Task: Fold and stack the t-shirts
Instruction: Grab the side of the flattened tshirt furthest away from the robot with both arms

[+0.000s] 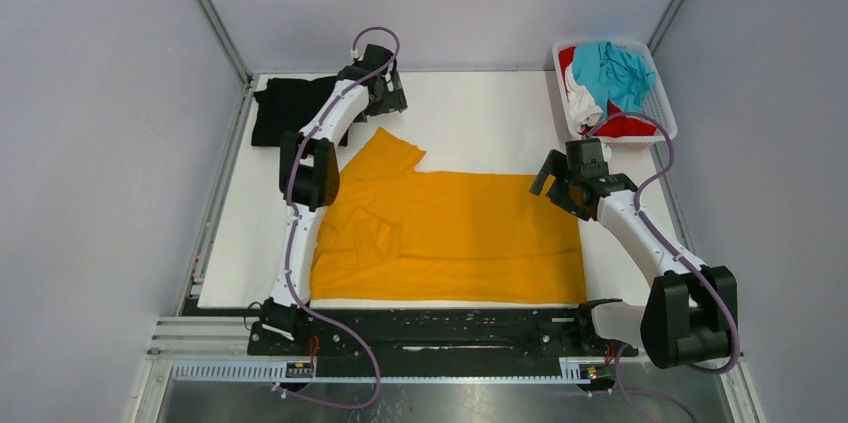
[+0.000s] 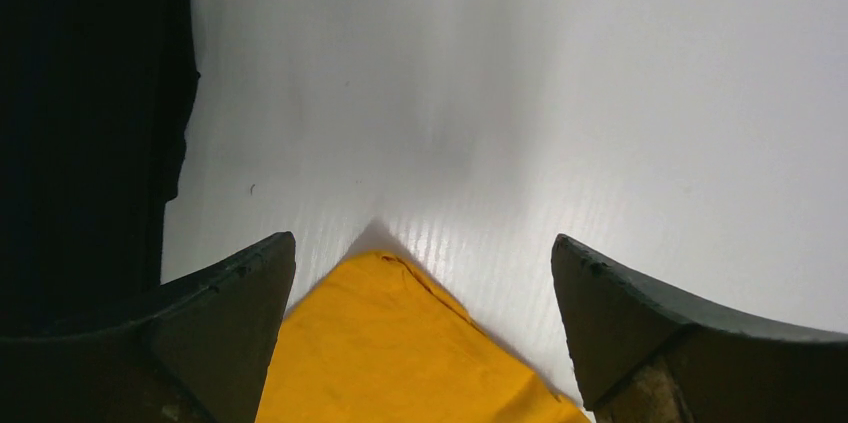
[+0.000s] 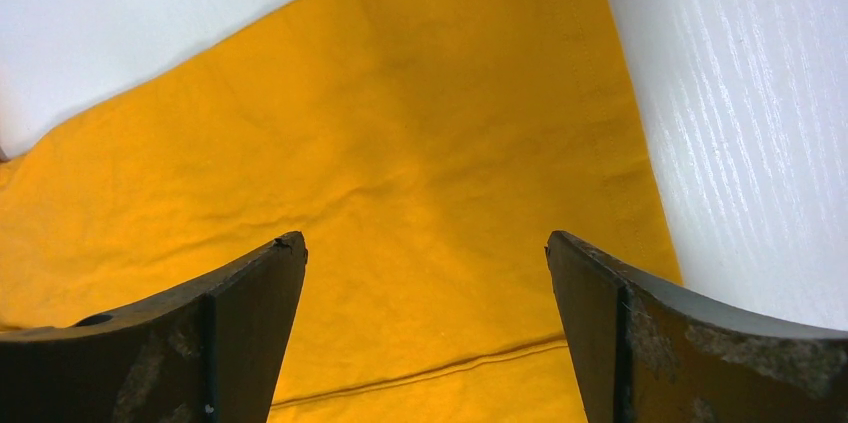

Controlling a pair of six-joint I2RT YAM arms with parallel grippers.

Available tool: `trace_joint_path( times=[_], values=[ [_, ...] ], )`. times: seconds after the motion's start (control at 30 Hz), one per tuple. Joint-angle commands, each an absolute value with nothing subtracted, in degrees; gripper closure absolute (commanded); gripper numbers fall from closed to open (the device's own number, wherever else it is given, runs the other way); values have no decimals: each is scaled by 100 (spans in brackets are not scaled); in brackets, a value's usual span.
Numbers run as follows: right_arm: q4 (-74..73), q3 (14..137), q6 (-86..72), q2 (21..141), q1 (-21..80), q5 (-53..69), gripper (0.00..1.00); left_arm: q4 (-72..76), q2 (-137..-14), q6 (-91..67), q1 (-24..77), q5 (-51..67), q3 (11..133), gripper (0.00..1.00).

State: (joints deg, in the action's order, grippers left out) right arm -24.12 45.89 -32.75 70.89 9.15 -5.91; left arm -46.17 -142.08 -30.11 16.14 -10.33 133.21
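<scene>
Table [image 1: 480, 113]: white top, takes up most of the floor of the cell; both arms reach out over it.
Orange-yellow t-shirt [image 1: 470, 233]: biggest cloth here, spread over the near half of the table. The body lies flat toward the right. One sleeve points toward the far side at left-centre, and the cloth is rumpled beside the left arm.
Black t-shirt [image 1: 275, 111]: compact dark pile at the far left corner, partly hidden behind the left arm, apart from the orange-yellow one.
Basket [image 1: 663, 108]: white slotted plastic, far right corner.
Teal t-shirt [image 1: 620, 71]: bunched on top in the basket.
White t-shirt [image 1: 580, 101]: crumpled under the teal.
Red t-shirt [image 1: 625, 128]: shows at the basket's near end and far left corner.
Left gripper [image 2: 423, 239]: jaws spread wide, nothing between them but the sleeve tip below (black cloth off to its left).
Right gripper [image 3: 425, 237]: jaws spread wide over the shirt's far right corner, gripping nothing; contact with the cloth unclear.
</scene>
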Motion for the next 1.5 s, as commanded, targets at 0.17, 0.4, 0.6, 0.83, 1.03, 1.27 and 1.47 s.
trace_joint_path(
  times=[0.17,0.4,0.6,0.83,1.03,1.27,1.47],
  values=[
    [-2549,4863,-3157,7279,862,-625,1,-4871,-14521,-2731,1700,-1457,13579,9],
    [-2685,4956,-3181,7427,853,-639,1,-5322,-14855,-2707,1784,-1837,13811,24],
    [-2816,4918,-3182,7341,848,-836,1,-5528,-15006,-2755,1799,-1916,14081,47],
    [-2877,5260,-2867,7479,726,-1228,2,-5519,-14722,-2558,1848,-1603,13594,100],
    [-2612,6295,-883,8144,680,-1085,1,-5401,-14115,-2599,1925,-1499,13184,100],
    [-2687,7532,669,9059,679,-480,2,-4824,-12906,-2735,2123,-1242,11987,100],
    [-3561,8352,1341,10038,670,-24,1,-4739,-12269,-2746,2259,-1109,11270,100]
  ],
)
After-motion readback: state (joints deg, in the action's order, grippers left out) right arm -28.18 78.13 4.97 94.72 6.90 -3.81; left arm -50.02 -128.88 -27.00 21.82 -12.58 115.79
